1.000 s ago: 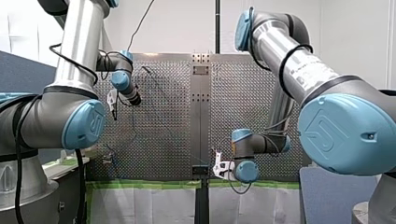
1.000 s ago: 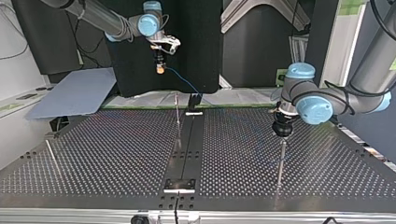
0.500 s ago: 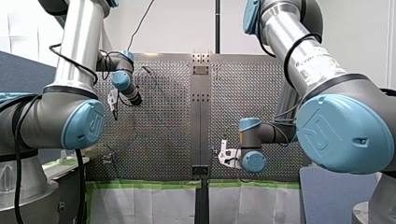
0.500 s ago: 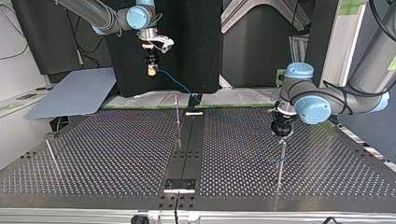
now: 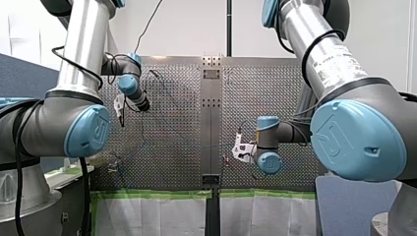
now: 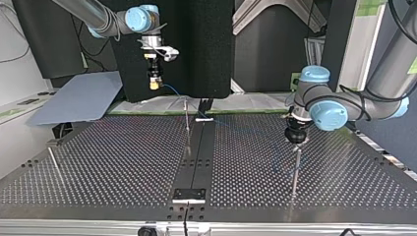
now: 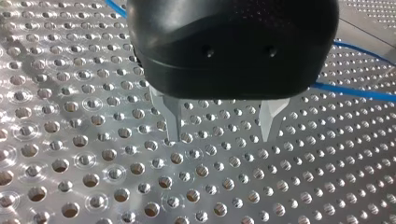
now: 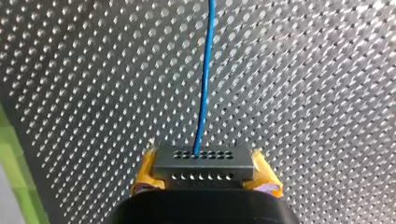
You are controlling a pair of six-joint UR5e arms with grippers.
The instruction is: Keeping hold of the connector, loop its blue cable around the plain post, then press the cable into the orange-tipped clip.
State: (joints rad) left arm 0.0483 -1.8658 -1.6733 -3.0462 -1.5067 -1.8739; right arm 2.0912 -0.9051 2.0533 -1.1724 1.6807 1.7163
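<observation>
You have the connector (image 8: 204,161) pinched between the right gripper's (image 8: 205,173) yellow pads (image 8: 145,171), so the holding part is met. Looping and clipping both look left to do. In the top view that gripper hangs above the far edge of the table (image 6: 123,162), at about eleven o'clock of the centre post (image 6: 187,125). The cable (image 6: 173,91) slants from it toward four o'clock and passes near the post's top; I cannot tell whether it touches. I can't make out an orange-tipped clip. The left gripper (image 7: 220,127) is spread and empty just above the table. The connector is a grey block with two rows of holes. The thin blue cable leaves one hole straight ahead of the gripper, at its twelve o'clock, and looks fairly taut.
</observation>
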